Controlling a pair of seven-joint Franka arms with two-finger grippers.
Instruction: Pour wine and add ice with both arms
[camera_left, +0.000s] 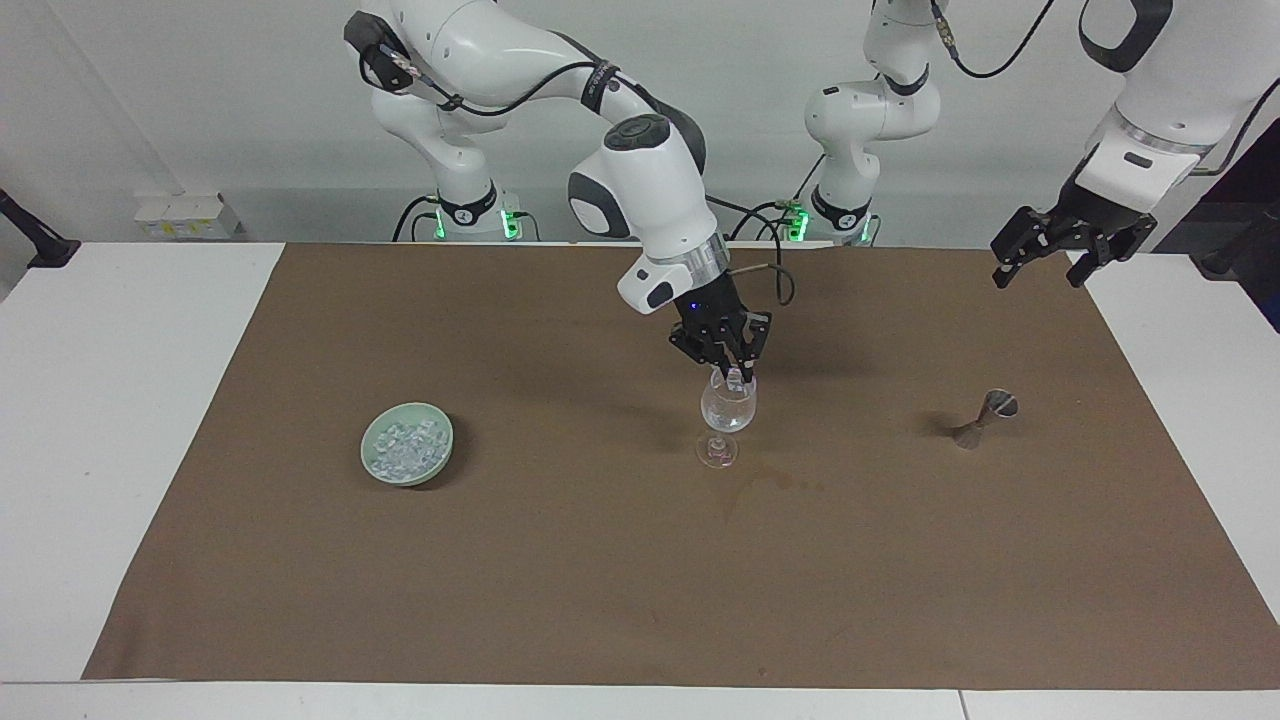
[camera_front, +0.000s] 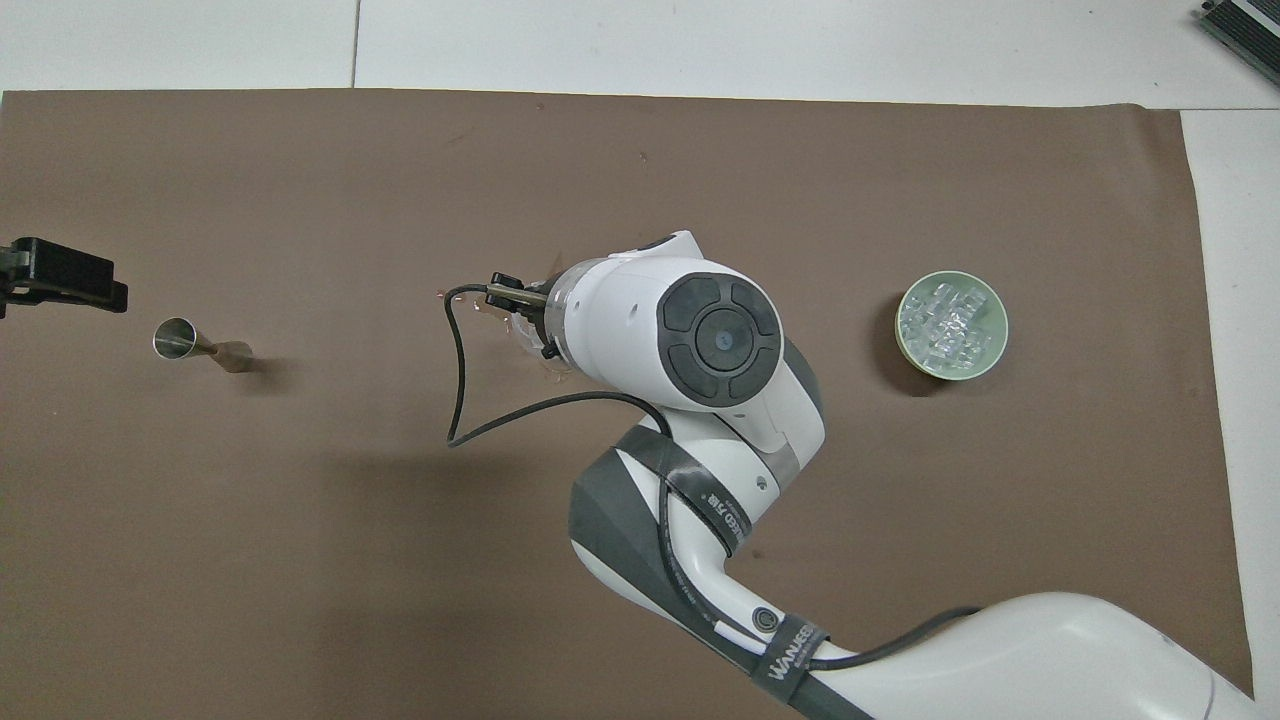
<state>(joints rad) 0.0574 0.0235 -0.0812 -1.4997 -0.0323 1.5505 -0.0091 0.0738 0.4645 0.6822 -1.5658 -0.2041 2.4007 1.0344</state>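
1. One glass (camera_left: 728, 408), one jigger (camera_left: 985, 417), one bowl (camera_left: 406, 457) of ice (camera_left: 405, 447).
2. Right gripper (camera_left: 741, 378), over the glass rim, pinches one ice chunk (camera_left: 738, 376).
3. Left gripper (camera_left: 1043, 263) waits raised above the jigger, fingers spread.

wall (camera_left: 200, 100): plain white | table (camera_left: 100, 450): white | mat (camera_left: 600, 580): brown
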